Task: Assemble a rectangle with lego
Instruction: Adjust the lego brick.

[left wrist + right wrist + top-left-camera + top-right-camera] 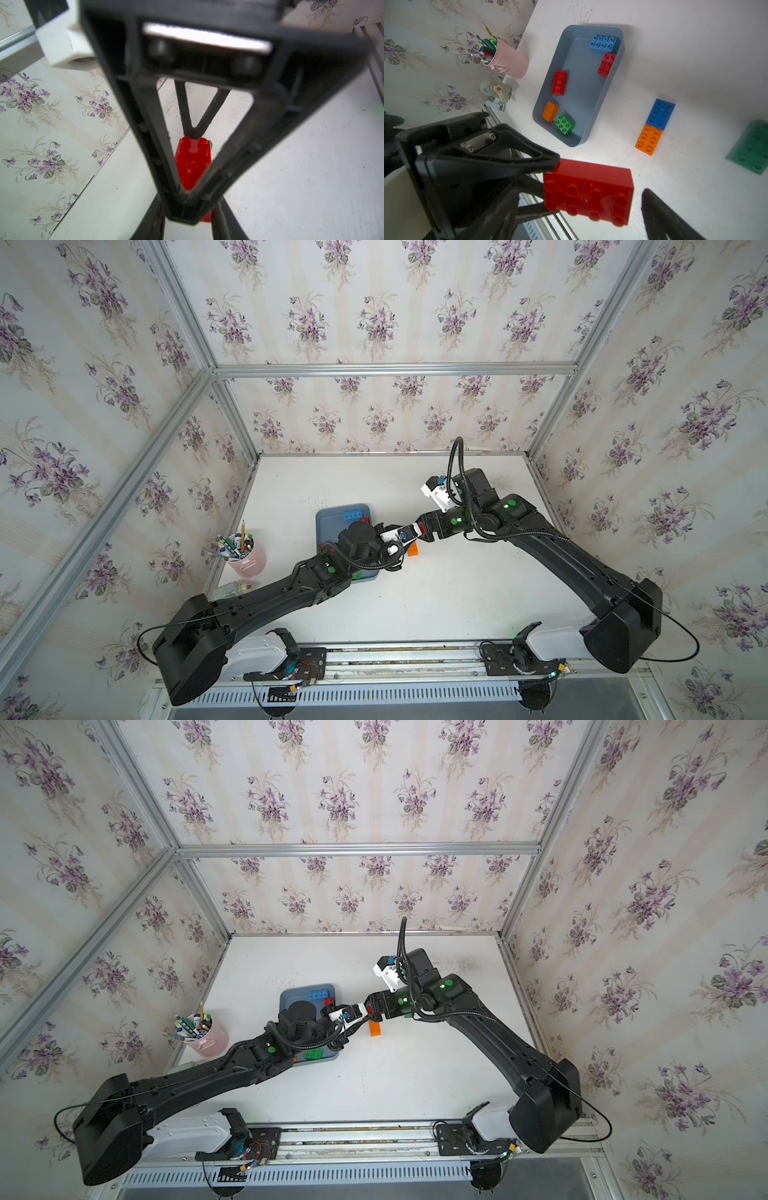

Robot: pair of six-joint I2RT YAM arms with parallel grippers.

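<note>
Handover of red brick point(588, 193), clamped in left hand point(550, 185), requires wide-open right hand point(415, 531) to close squarely across its free end before left hand releases.

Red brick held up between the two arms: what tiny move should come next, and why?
Probably the right tool should close on the red brick. The left tool pinches one end, while the right one's fingers stand open around the other, apart from it.

Lego, nine in all: red brick point(588, 192) ×3, blue brick point(604, 43) ×2, orange brick point(648, 139) ×2, green brick point(564, 124) ×2. Tray point(583, 93) ×1. Pink cup point(512, 62) ×1.
</note>
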